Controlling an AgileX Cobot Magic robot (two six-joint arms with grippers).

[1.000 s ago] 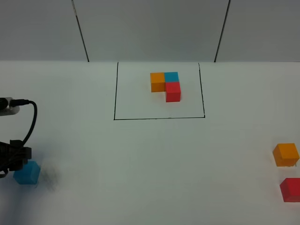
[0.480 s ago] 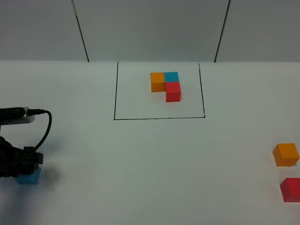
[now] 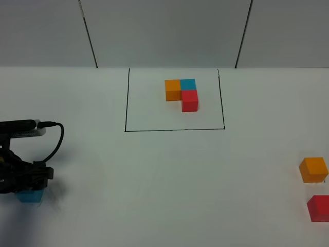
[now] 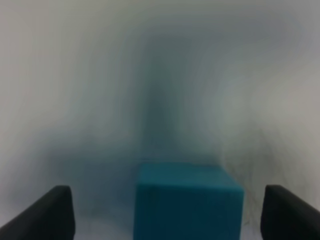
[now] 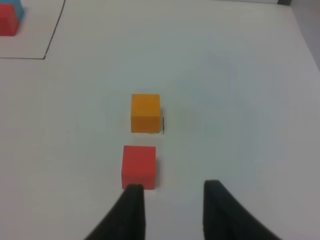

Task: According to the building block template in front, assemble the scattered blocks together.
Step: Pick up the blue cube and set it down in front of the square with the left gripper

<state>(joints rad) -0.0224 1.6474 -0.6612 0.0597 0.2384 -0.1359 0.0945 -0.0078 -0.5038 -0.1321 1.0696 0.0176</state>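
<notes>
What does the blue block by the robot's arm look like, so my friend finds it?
On the white table, look at the left edge, where the left gripper hangs. A teal block sits alone between its open fingers. The other teal cube sits in a three-cube cluster inside the black-lined rectangle.

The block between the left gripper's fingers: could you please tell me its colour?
The block is teal-blue, seen best in the left wrist view.

The left hand has slid farther over the teal cube, hiding most of it.
</notes>
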